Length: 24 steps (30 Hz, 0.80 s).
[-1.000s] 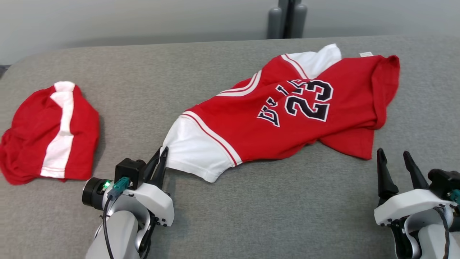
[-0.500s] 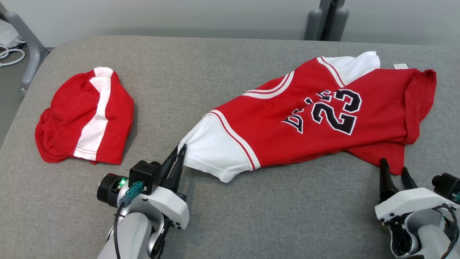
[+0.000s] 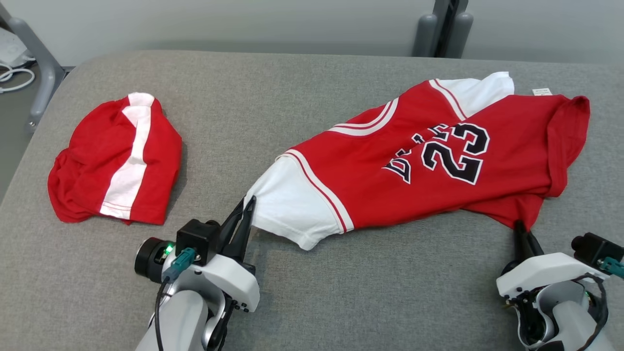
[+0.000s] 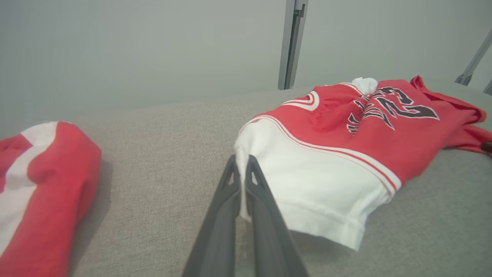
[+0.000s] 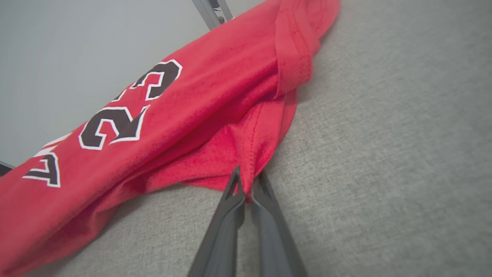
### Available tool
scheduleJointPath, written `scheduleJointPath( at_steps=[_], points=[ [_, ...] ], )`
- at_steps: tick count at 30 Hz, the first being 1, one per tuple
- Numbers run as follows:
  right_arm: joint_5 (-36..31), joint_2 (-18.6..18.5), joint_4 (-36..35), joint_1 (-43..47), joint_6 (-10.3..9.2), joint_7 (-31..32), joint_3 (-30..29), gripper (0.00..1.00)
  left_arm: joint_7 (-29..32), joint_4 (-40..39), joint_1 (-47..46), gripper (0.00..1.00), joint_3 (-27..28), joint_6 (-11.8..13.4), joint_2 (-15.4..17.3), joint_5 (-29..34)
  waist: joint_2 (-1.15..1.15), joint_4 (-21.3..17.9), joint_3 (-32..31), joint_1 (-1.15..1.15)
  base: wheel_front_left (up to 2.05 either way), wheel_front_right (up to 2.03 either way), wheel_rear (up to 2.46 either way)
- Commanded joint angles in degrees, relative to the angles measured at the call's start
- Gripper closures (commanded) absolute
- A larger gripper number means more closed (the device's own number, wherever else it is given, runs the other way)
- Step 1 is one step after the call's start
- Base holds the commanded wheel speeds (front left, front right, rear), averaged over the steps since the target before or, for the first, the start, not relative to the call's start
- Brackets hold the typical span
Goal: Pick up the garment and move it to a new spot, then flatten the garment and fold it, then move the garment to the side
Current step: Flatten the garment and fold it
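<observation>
The garment [image 3: 419, 165] is a red jersey with white sleeves and a black 23, lying crumpled across the right half of the grey table [image 3: 273, 87]. My left gripper [image 3: 247, 207] is shut on the edge of its white sleeve [image 4: 307, 192] at the near left; in the left wrist view the left gripper [image 4: 243, 169] pinches the white cloth between its fingers. My right gripper [image 3: 522, 228] is shut on the jersey's red bottom corner at the near right. In the right wrist view the right gripper [image 5: 248, 181] clamps the red hem [image 5: 246, 154].
A second red and white garment [image 3: 117, 161] lies bunched at the table's left. Grey metal posts [image 3: 441, 27] stand behind the table's far edge, and a frame leg [image 3: 34, 53] with white cables stands off the left corner.
My right gripper moved down and left to the jersey's red corner and shut on it. The left gripper kept its hold on the white sleeve. The camera swung left between the first two frames.
</observation>
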Motion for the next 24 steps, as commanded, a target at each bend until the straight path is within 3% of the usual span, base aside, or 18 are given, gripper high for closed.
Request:
scheduleJointPath(
  at_steps=[1,11,15,22,24],
  points=[
    [-0.5,0.4,0.7,0.9,0.0,-0.6,0.6,1.0,-0.3,-0.2,0.8,1.0,0.7,-0.1,0.4,-1.0,0.0,-0.6,-0.7,0.0,0.0,0.0,0.0],
    [-3.3,-1.6,-7.1,2.4,-0.01,-0.6,3.4,1.0,0.3,-3.2,3.4,1.0,3.7,-2.2,0.1,-8.5,0.0,-4.0,-5.6,0.0,0.0,0.0,0.0],
    [-4.8,-5.1,-14.2,2.7,-0.01,2.5,4.4,1.0,3.0,-8.0,3.7,1.0,3.8,-4.0,-0.2,-16.6,0.0,-5.4,-7.4,0.0,0.0,0.0,0.0],
    [-5.3,-9.3,-30.2,0.3,-0.01,10.3,0.2,1.0,8.3,-18.6,1.1,1.0,5.4,-4.3,0.4,-24.1,0.0,-6.4,-9.7,0.0,0.0,0.0,0.0],
    [-5.9,-10.1,-34.2,-0.9,-0.01,12.5,-1.7,1.0,10.9,-21.7,0.0,1.0,7.0,-4.1,0.1,-29.7,0.0,-6.3,-9.9,0.0,0.0,0.0,0.0]
  ],
)
